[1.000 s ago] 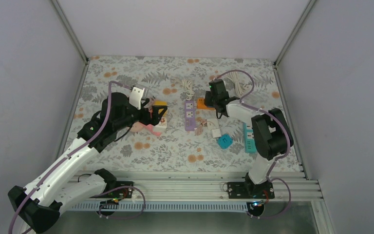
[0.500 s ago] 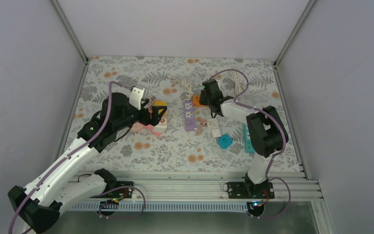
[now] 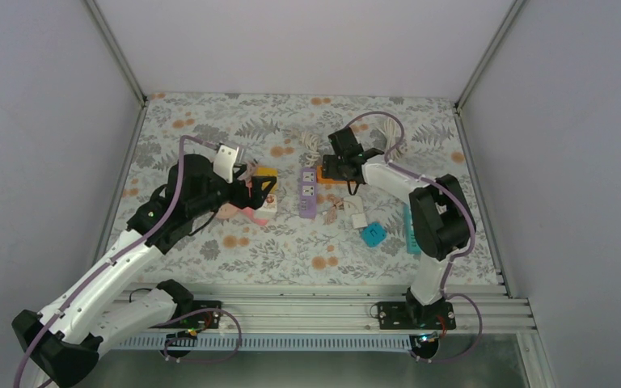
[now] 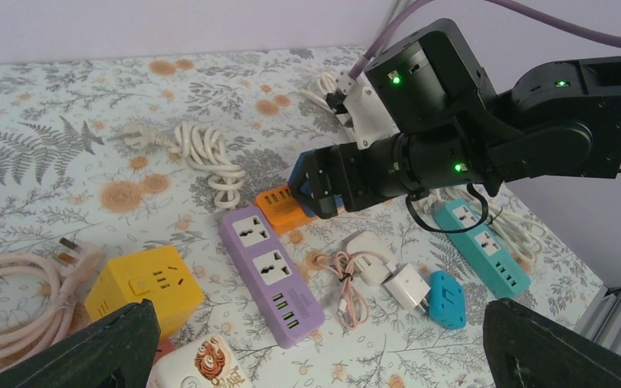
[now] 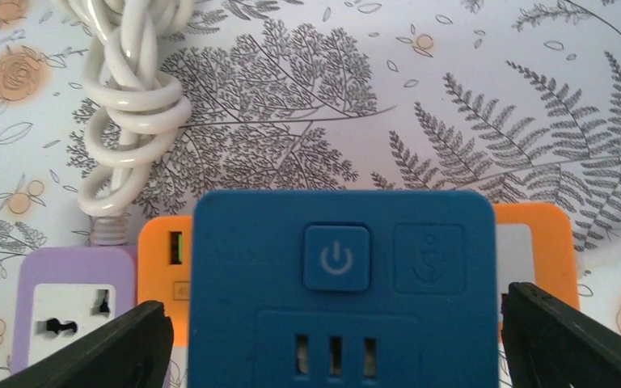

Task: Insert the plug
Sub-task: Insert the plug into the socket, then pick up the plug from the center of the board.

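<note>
Right arm is working the insert step. The right gripper (image 4: 317, 184) is hanging over the far end of the cluster, with the blue power cube (image 5: 344, 242) sitting between its fingers (image 5: 141, 347). The jaws are standing spread, and I'm seeing a sliver of gap on the left side of the cube and barely any on the right, so I'm reading it as let go, not clamping. The cube is resting on top of the orange socket block (image 5: 534, 242), just beside the far end of the purple power strip (image 4: 271, 271), power button and slot row facing the wrist camera. I can't tell whether its pins are fully seated, because the underside is hidden. The left gripper (image 4: 323, 339) is hovering wide open and empty, well back from the work, looking across the yellow cube socket (image 4: 141, 287) and the purple strip. My call is that the insertion is at or near its end. The next move is calling for a straight lift clear without dragging the cube sideways, or a short press down if it's sitting proud.
</note>
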Available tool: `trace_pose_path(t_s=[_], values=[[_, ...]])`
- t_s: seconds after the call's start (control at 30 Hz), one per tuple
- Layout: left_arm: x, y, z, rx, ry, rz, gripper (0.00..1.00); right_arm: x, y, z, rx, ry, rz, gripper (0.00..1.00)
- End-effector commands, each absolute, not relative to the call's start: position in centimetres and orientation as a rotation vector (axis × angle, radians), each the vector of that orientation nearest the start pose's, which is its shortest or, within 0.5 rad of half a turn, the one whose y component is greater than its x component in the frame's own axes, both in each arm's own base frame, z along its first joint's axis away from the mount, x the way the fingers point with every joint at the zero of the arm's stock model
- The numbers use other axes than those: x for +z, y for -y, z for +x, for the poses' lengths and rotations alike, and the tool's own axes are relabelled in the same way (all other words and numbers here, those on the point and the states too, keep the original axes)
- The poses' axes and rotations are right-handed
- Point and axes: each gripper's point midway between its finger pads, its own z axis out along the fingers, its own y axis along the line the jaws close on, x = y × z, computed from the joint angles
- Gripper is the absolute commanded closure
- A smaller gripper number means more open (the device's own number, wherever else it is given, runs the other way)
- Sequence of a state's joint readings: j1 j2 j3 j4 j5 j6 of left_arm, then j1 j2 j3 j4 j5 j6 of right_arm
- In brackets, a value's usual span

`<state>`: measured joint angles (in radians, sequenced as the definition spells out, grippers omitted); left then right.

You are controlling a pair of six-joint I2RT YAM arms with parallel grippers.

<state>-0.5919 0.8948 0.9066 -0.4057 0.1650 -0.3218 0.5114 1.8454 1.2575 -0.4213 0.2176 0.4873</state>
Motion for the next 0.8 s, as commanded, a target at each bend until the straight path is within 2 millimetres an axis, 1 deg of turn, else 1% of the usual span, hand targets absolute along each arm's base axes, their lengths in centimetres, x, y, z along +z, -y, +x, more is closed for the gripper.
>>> trace_pose_path(t_s=[0.0,0.17,0.2,0.3,0.37,0.43,0.5,0.57,0.63,0.67,0.7,0.77], values=[[30.0,20.0,25.0,-0.731,-1.973,0.390,0.00,9.6,-18.9,41.2,0.115,-2.534,0.073,0.10],[30.4,19.9,25.1,-0.732,-1.960,0.386,0.00,12.6,-18.4,39.9,0.171,-2.481,0.074,0.10],[30.5,19.9,25.1,-0.731,-1.957,0.383,0.00,14.0,-18.1,39.4,0.188,-2.452,0.082,0.10],[30.8,19.7,25.1,-0.725,-1.941,0.373,0.00,15.0,-16.6,37.4,0.174,-2.444,0.112,0.11],[31.1,19.6,25.1,-0.726,-1.923,0.367,0.00,15.1,-15.4,36.0,0.163,-2.445,0.152,0.13],[31.3,19.6,25.1,-0.730,-1.913,0.366,0.00,14.7,-14.6,34.5,0.168,-2.460,0.182,0.17],[31.5,19.7,25.1,-0.735,-1.904,0.370,0.00,13.6,-14.1,32.7,0.204,-2.491,0.198,0.21],[31.4,19.8,25.1,-0.737,-1.902,0.373,0.00,12.5,-13.9,31.2,0.242,-2.522,0.209,0.30],[31.3,19.9,25.2,-0.740,-1.905,0.376,0.00,11.2,-14.0,29.9,0.282,-2.571,0.218,0.42],[31.2,20.0,25.2,-0.745,-1.905,0.378,0.00,10.5,-14.2,29.4,0.302,-2.597,0.220,0.46],[31.1,20.1,25.2,-0.749,-1.909,0.379,0.00,9.7,-14.5,28.9,0.320,-2.625,0.216,0.47],[31.0,20.2,25.3,-0.755,-1.910,0.381,0.00,8.4,-14.8,28.2,0.341,-2.669,0.205,0.45]])
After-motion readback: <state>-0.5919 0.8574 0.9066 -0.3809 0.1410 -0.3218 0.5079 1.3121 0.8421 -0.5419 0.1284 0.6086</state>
